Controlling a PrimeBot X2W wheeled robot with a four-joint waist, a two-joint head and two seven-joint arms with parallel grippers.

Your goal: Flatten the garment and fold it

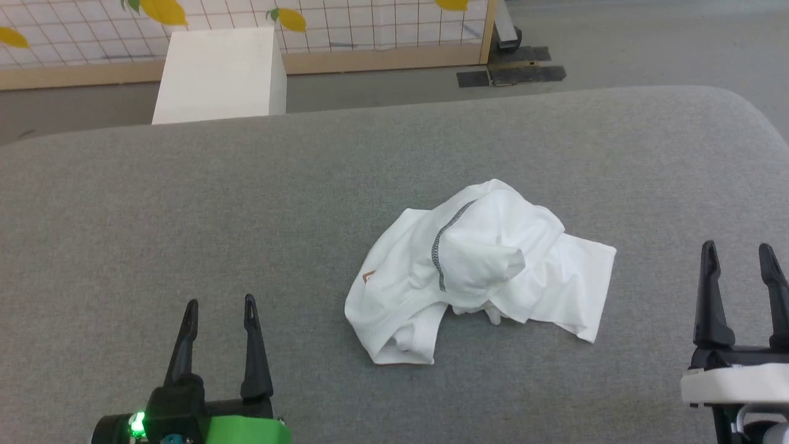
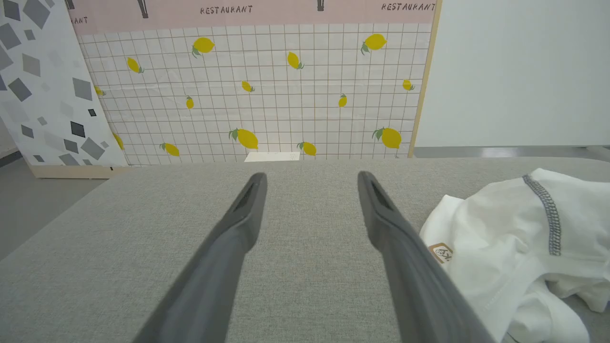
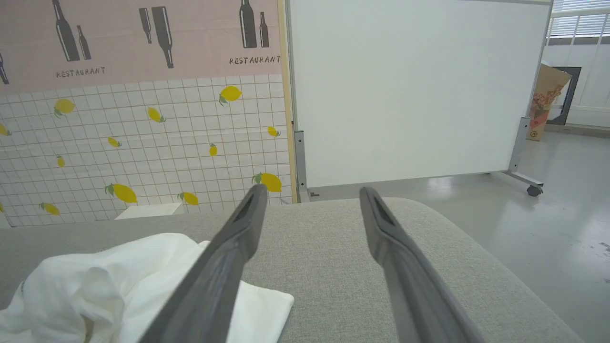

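While the grey padded surface (image 1: pixel 185 203) is carrying it right of centre, toward the near edge, the garment (image 1: pixel 481 271) is lying crumpled in a white heap, looking light and limp, so its flat right corner and left hem are seeming the best places to pinch. The left gripper (image 1: pixel 220 302) and right gripper (image 1: pixel 738 246) are flanking it, fingers spread and empty. 1 grey stitched seam (image 1: pixel 439 246) is curving over the top fold, with a small brown-bordered patch (image 2: pixel 441 252) peeking out leftward.
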